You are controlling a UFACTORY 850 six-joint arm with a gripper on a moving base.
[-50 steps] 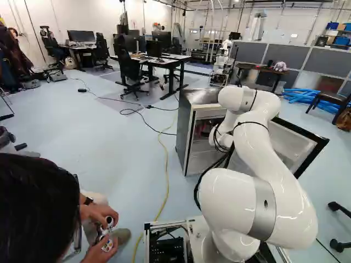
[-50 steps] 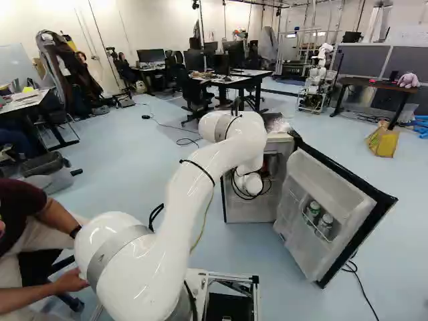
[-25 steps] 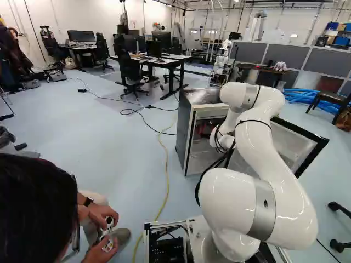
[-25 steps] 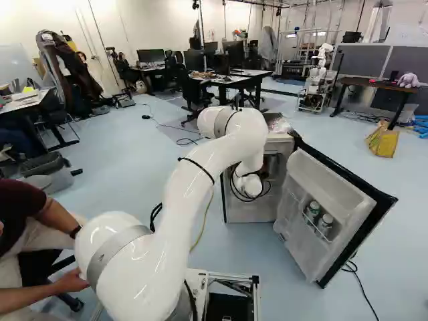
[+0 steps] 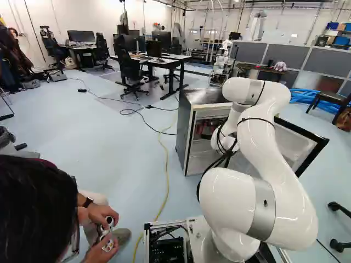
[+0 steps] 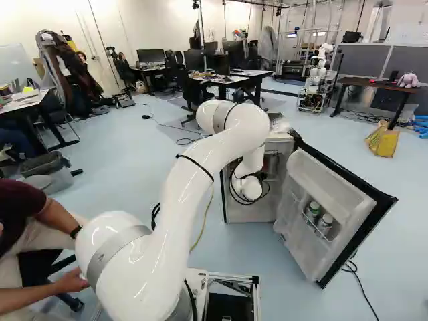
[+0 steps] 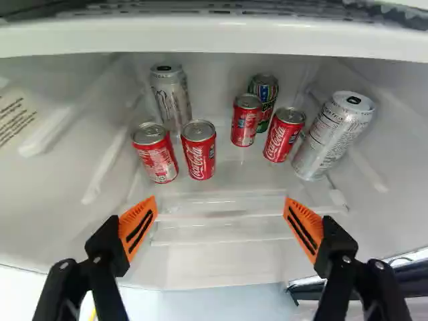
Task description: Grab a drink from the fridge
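The gripper (image 7: 221,202) stands wide open at the fridge's mouth in the wrist view, nothing between its orange pads; the base views hide it behind the arm. Ahead of it, inside the fridge (image 5: 185,131), are small red cans: two (image 7: 155,154) (image 7: 198,150) ahead of one finger, two more (image 7: 246,120) (image 7: 283,135) toward the other. A tall silver can (image 7: 170,97) stands behind the first pair. A green-and-red can (image 7: 264,100) is at the back. Another large silver can (image 7: 333,136) is at the far side, by a red one.
The fridge door (image 6: 328,207) hangs open to the right, with two cans (image 6: 313,211) (image 6: 325,224) in its rack. Close on the left, a person's hands hold a controller (image 5: 108,235). A yellow cable (image 5: 166,164) runs along the floor. Another robot (image 6: 314,80) stands farther back.
My arm's upper bend has risen and shifted slightly right in the left base view; its wrist part has moved only a little at the fridge opening. Base, fridge and door have stayed put.
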